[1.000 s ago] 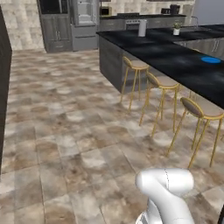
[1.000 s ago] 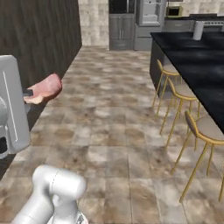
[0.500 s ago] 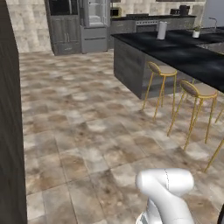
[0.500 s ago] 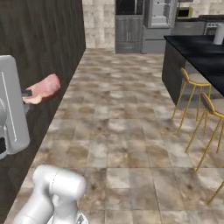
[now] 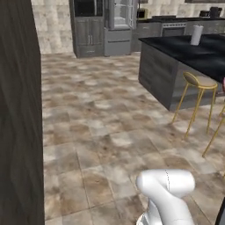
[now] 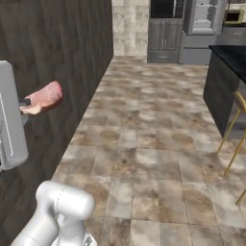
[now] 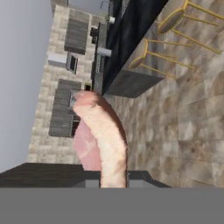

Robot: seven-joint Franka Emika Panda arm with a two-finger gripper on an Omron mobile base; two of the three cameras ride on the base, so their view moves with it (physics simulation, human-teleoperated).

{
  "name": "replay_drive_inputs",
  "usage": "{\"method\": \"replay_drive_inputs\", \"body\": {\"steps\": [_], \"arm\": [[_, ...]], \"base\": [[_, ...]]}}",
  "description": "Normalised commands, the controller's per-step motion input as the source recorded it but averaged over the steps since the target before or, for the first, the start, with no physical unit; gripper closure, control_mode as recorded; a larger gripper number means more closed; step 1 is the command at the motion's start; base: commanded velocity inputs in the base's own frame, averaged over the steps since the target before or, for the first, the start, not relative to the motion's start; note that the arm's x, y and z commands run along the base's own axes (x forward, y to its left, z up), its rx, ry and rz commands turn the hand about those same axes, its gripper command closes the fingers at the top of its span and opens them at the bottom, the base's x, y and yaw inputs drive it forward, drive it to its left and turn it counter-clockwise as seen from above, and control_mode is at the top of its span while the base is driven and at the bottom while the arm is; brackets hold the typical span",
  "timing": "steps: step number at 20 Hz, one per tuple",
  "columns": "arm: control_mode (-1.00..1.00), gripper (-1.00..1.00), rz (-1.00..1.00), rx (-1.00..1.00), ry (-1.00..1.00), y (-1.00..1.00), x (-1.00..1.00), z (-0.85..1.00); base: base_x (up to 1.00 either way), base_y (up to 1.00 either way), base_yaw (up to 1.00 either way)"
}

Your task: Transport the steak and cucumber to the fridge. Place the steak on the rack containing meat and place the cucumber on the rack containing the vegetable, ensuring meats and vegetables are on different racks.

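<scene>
Clamped on the steak point(image 6: 44, 96) at the left edge of the right base view, gripper point(image 6: 26, 103) shut, the slab carried well above the floor point(image 6: 144, 158). Since a second ago, whole scene shifted in both base views: base turning and driving, dark wood wall point(image 5: 19, 110) now filling the left. Fridge point(image 5: 119, 26) at upper centre, far off across the tiles. Steak point(image 7: 103, 140) rising from lower centre of the hand view. Transport underway; cucumber yet to be fetched.

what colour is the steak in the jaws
Pink-red with a paler edge; the steak shows best in the right base view.
</scene>
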Motion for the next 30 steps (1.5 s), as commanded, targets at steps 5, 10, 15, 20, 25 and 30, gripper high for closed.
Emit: {"method": "replay_drive_inputs", "body": {"steps": [5,10,15,20,25,30], "arm": [[1.0,1.0,0.0,0.0,0.0,0.0,0.0,0.0],[1.0,1.0,0.0,0.0,0.0,0.0,0.0,0.0],[1.0,1.0,0.0,0.0,0.0,0.0,0.0,0.0],[1.0,1.0,0.0,0.0,0.0,0.0,0.0,0.0],[1.0,1.0,0.0,0.0,0.0,0.0,0.0,0.0],[1.0,1.0,0.0,0.0,0.0,0.0,0.0,0.0]], "base": [[1.0,-0.34,0.25],[1.0,-0.45,0.33],[1.0,-0.5,0.29],[1.0,-0.55,0.01],[1.0,-0.83,0.0],[1.0,-0.65,0.0]]}}
